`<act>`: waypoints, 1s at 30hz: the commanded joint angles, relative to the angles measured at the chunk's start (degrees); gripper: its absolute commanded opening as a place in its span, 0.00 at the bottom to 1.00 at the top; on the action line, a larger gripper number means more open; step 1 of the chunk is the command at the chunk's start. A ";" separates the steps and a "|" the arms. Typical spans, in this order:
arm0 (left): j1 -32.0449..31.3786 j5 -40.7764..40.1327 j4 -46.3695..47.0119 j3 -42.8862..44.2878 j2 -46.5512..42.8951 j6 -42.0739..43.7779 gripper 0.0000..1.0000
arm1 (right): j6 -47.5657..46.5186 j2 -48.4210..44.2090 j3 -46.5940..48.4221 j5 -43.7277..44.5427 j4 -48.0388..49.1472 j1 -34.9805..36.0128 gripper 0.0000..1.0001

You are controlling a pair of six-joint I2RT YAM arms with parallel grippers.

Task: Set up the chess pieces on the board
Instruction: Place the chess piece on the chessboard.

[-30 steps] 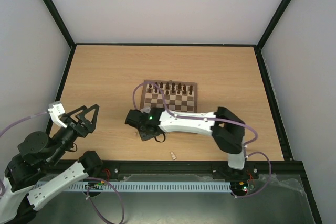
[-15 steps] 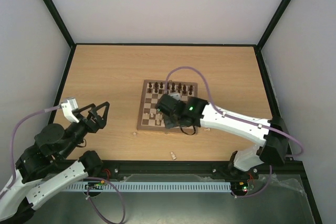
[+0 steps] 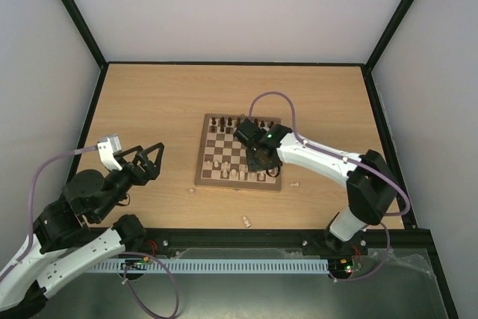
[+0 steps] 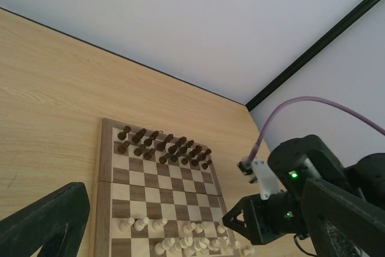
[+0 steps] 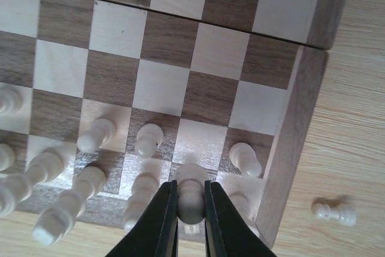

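Observation:
The board (image 3: 200, 152) lies mid-table. Dark chess pieces (image 3: 239, 123) fill its two far rows. Pale chess pieces (image 3: 228, 174) stand in its two near rows. My right gripper (image 3: 263, 160) is over the board's near right corner. In the right wrist view it (image 5: 190, 194) is shut on a pale piece (image 5: 191, 203), held just above the near rows, next to the border (image 5: 295, 142). My left gripper (image 3: 149, 158) is open and empty, raised left of the board. Its fingers (image 4: 48, 221) frame the board (image 4: 103, 167) from afar.
Three pale pieces lie loose on the table: one right of the board's near corner (image 3: 295, 184), also in the right wrist view (image 5: 334, 212), one near the front edge (image 3: 246, 221), one left of the board (image 3: 192, 190). Black frame rails border the table.
My right gripper has swung from the left side of the board to the board's near right corner, holding a pale piece. My left arm has risen and shifted right.

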 commanded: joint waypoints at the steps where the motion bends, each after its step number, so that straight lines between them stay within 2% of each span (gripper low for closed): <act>1: -0.20 -0.29 1.17 -0.70 0.05 0.20 0.99 | -2.42 3.17 0.19 -1.00 0.42 -0.99 0.10; 30: -0.21 -0.65 1.45 -1.02 0.27 0.29 0.99 | -4.53 9.29 -1.94 -2.78 3.93 -3.95 0.10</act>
